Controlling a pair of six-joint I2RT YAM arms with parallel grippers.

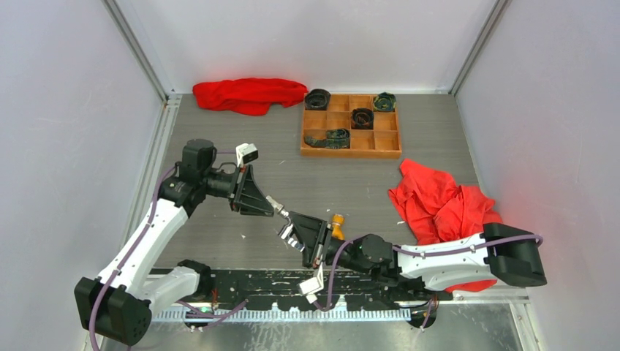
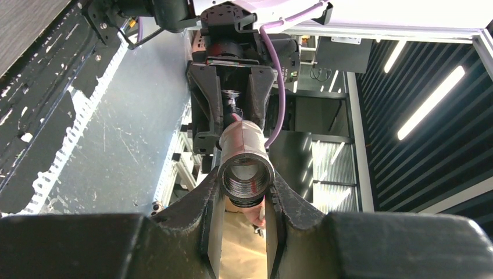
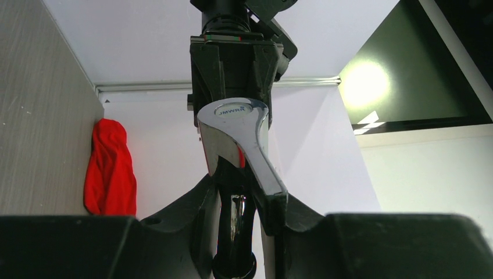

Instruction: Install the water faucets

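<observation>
Alignment mid-air over the desk's (image 1: 351, 183) near edge: left fingers (image 2: 195, 206) pinch threaded metal piece (image 2: 245, 174), right fingers (image 3: 189, 206) pinch silver faucet (image 3: 238, 136). Best to keep the axes collinear and both grips firm.

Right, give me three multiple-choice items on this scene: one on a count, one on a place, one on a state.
1. How many dark rolls lie in the wooden tray? A two; B four; C six.
2. Where is the orange-yellow faucet? A in the tray; B on the table beside the right hand; C in the left hand.
3. The silver faucet is: A flat on the table; B in the tray; C gripped by the right hand.
Answers: B, four show from above; B, it stands by the right wrist; C, the right wrist view shows its fingers shut on it.
</observation>
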